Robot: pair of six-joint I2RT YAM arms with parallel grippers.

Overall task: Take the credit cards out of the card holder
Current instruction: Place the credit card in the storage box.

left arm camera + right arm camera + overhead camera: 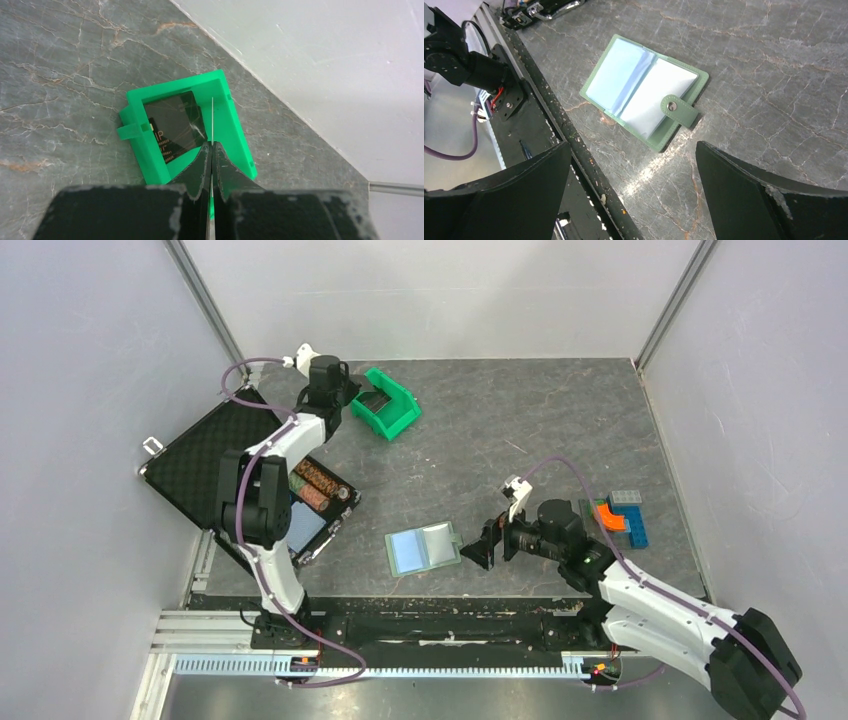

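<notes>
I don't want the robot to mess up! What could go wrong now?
1. The left pincer is shut on a thin credit card, held edge-on above the green bin. If it is let go slightly off, it might hit the rim and fall outside.
2. The open right pincer sits beside the opened card holder, which lies near the front edge of the table. A clumsy push could slide it toward that edge.

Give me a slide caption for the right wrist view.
Wide-open jaws face the card holder lying open on the marbled table.
</notes>
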